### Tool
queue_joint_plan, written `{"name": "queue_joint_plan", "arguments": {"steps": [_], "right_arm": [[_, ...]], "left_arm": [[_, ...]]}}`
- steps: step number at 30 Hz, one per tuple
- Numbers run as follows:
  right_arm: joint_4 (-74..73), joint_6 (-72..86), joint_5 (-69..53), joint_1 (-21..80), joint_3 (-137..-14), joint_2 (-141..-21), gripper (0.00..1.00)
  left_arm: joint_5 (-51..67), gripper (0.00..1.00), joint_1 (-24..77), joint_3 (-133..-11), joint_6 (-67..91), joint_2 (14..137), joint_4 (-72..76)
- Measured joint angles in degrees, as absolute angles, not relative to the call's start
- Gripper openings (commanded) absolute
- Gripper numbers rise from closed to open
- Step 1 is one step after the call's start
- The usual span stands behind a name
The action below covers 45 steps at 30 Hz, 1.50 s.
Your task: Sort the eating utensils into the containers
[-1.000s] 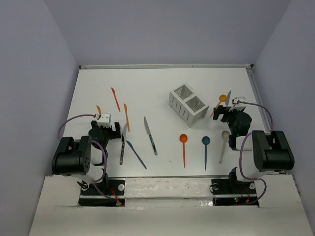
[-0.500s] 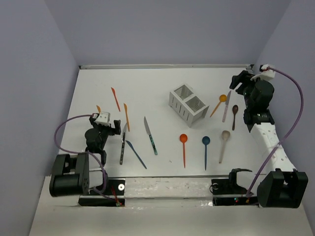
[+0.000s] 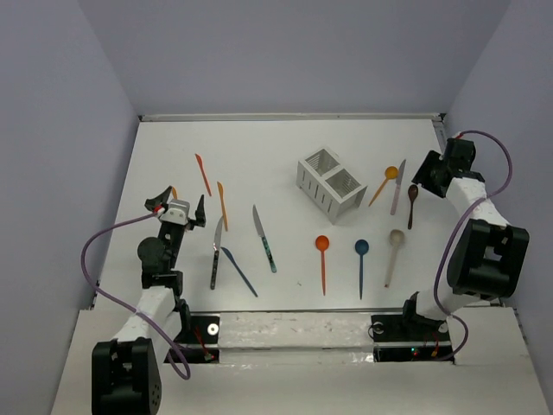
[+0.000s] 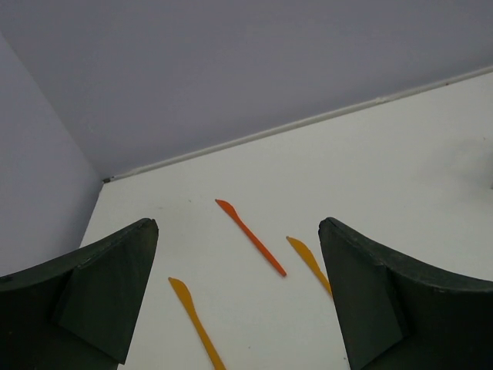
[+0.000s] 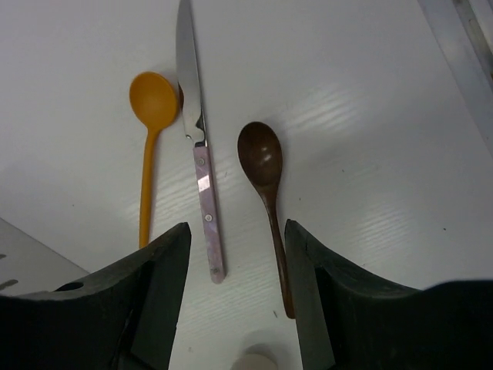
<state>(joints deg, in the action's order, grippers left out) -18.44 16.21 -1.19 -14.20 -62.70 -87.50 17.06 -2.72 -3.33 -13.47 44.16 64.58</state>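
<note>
The white two-compartment caddy (image 3: 331,182) stands in the middle of the table. Utensils lie around it on the table. My left gripper (image 3: 180,204) is open and empty at the left, with three orange knives ahead of it: a red-orange one (image 4: 250,237), one to its right (image 4: 310,262) and one nearer (image 4: 196,324). My right gripper (image 3: 426,175) is open and empty above the table. Between and just beyond its fingertips (image 5: 236,231) lie a silver knife with a pinkish handle (image 5: 202,185), a brown spoon (image 5: 262,162) and a yellow-orange spoon (image 5: 150,139).
A dark-handled silver knife (image 3: 216,252), a blue knife (image 3: 238,271) and a teal-handled knife (image 3: 264,239) lie left of centre. An orange spoon (image 3: 322,262), a blue spoon (image 3: 361,266) and a beige spoon (image 3: 393,255) lie near the front. Walls enclose the table on three sides.
Both arms have unfolded from beside their bases. The right gripper swung out to the far right corner, then came back over the brown spoon and knife. The left gripper rose and tilted up.
</note>
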Motion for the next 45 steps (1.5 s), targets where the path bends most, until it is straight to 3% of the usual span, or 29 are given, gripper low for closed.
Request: {"name": "queue_joint_plan", "arguments": {"steps": [20,21,24,25,30,34,37,41,45], "right_arm": [[-25.74,11.51,0.56,-13.23,-65.69,-103.79,0.42],[-25.71,11.42,1.15,-13.04,-66.11,-104.36,0.39],[-25.87,11.00,3.84,-12.19,-67.02,-105.32,0.13],[-25.89,11.11,4.86,-11.92,-67.35,-105.60,0.00],[-25.34,11.25,7.99,-11.46,-67.20,-105.45,0.00],[-25.12,11.70,10.98,-10.35,-63.02,-99.26,0.00],[-24.45,11.81,14.94,-7.46,-61.78,-87.92,0.00],[-13.43,10.24,21.15,4.95,-62.35,-70.87,0.00],[3.20,9.21,21.12,16.93,-61.73,-62.54,0.00]], "left_arm": [[17.69,0.99,-2.72,-3.33,-14.94,49.60,61.17],[17.69,0.99,-2.72,-3.33,-14.94,49.89,61.23],[17.67,0.99,-2.72,-3.33,-14.94,50.59,61.30],[17.67,0.99,-2.72,-3.33,-14.94,50.78,61.30],[17.63,0.99,-2.72,-3.36,-14.94,50.94,61.45],[17.63,0.99,-2.72,-3.36,-14.94,50.98,61.47],[17.58,0.99,-2.72,-3.36,-14.94,51.64,61.49],[17.52,0.99,-2.72,-3.38,-14.92,52.71,61.49],[17.52,0.99,-2.72,-3.40,-14.94,53.12,61.49]]}}
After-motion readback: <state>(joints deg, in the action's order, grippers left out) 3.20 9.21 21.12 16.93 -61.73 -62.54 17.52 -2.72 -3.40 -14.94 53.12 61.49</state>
